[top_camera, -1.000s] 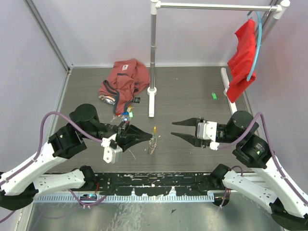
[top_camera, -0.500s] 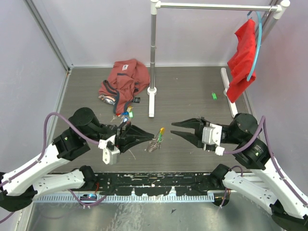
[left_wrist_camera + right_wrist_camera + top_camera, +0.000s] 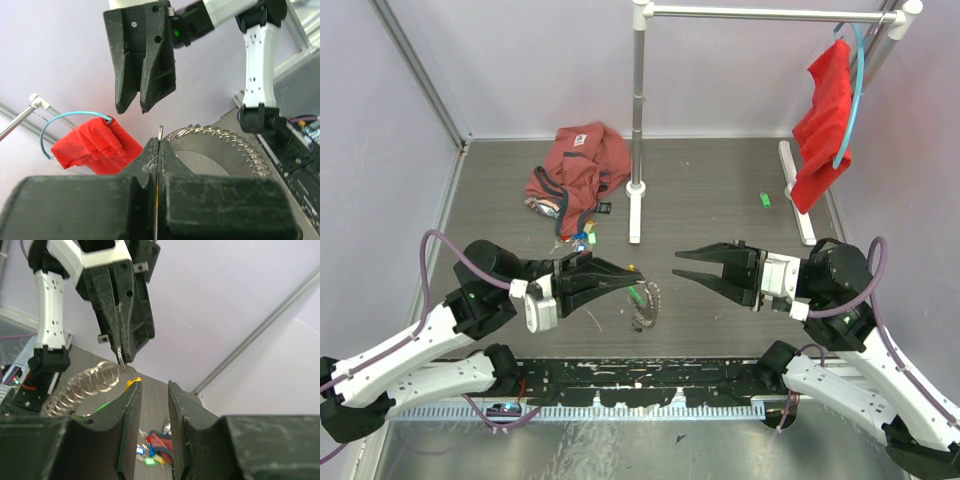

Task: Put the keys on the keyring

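Note:
My left gripper (image 3: 628, 276) is shut on the keyring (image 3: 645, 303), a silvery spiral coil that hangs off the table from the fingertips, with a green tag beside it. In the left wrist view the gripper (image 3: 158, 142) pinches the ring's edge, and the coil curves to the right. My right gripper (image 3: 678, 266) is open and empty, facing the left one a short gap away. In the right wrist view it (image 3: 154, 387) sits just below the keyring (image 3: 87, 385) and its yellow tag (image 3: 132, 382). Loose tagged keys (image 3: 582, 239) lie behind the left gripper.
A crumpled red shirt (image 3: 580, 165) lies at the back left. A rack's pole (image 3: 637, 120) and white foot stand at the centre back. A red cloth (image 3: 825, 115) hangs on a blue hanger at the right. A small green key (image 3: 765, 200) lies near the right foot.
My left gripper has lifted the keyring slightly higher; the ring still hangs from the fingertips. The right gripper has shifted slightly and stays open.

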